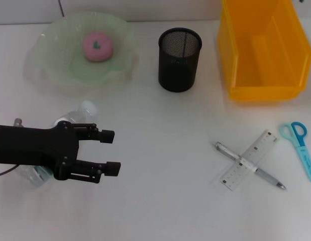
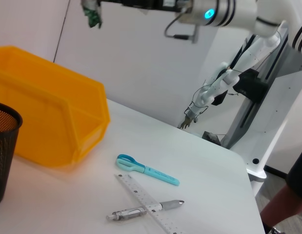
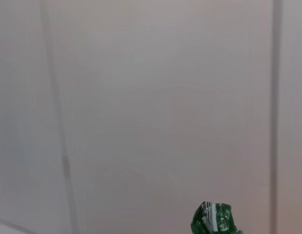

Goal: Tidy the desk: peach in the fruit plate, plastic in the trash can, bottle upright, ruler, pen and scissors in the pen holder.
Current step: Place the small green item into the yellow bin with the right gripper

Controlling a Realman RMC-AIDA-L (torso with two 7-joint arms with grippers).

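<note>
While the peach (image 1: 97, 46) sits in the fruit plate (image 1: 55, 65), the left gripper (image 1: 111, 152) hovers with jaws spread at the bottle's (image 1: 77, 116) four o'clock. High above the yellow trash can (image 2: 58, 122), the right gripper (image 2: 90, 5) pinches green plastic (image 2: 92, 15).

Black mesh pen holder (image 1: 180, 59) as reference: pink peach (image 1: 97, 46) sits in the pale green glass plate (image 1: 55, 65) to its left, yellow plastic bin (image 1: 263, 50) right. Black left gripper (image 1: 111, 151), fingers apart, is near-left over a clear lying bottle (image 1: 80, 114); clear ruler (image 1: 249, 159) crossing silver pen (image 1: 266, 175) near-right.
</note>
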